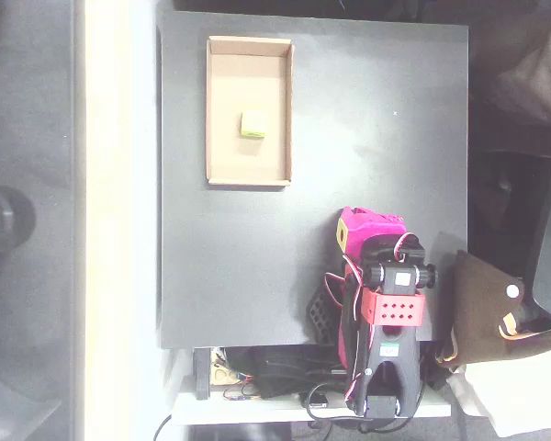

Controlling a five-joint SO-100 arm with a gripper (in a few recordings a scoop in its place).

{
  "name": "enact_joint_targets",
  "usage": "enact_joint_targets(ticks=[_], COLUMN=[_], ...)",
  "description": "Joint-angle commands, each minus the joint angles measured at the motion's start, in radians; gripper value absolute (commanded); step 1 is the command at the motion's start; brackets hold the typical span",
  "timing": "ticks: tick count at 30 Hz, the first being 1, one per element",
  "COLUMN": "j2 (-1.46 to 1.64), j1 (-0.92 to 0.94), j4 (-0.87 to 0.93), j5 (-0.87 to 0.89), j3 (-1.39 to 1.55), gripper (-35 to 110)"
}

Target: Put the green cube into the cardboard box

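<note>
The green cube (253, 125) lies inside the cardboard box (219, 110), on the floor of the box, a little to the right of its middle in the overhead view. It does not touch any of the low walls; it is nearer to the right wall than to the left one. One side of the cube looks a little darker green than its top.

The cardboard box is a shallow open tray with its long side running up and down in the picture. It rests flat on the black desk (367, 138), in the upper left part of the surface, near the far edge and near the left edge.

The claw (363, 225) is well apart from the box, down and to the right, a little to the near side of the middle of the desk. The arm is folded back over its base, with a magenta part in front, a red block with holes behind it, and red and white wires beside. The fingers are hidden under the magenta body, so I cannot tell if the claw is wide or narrow. It is not touching the cube.

A brown bag (487, 308) stands to the right of the desk, beside the arm.
</note>
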Motion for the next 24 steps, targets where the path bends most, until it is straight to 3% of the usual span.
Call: enact_joint_targets(ticks=[1, 24], j2=[0.009, 0.009], j1=[0.011, 0.009], j4=[0.008, 0.017], j5=[0.109, 0.107], j3=[0.014, 0.014], gripper=[4, 3])
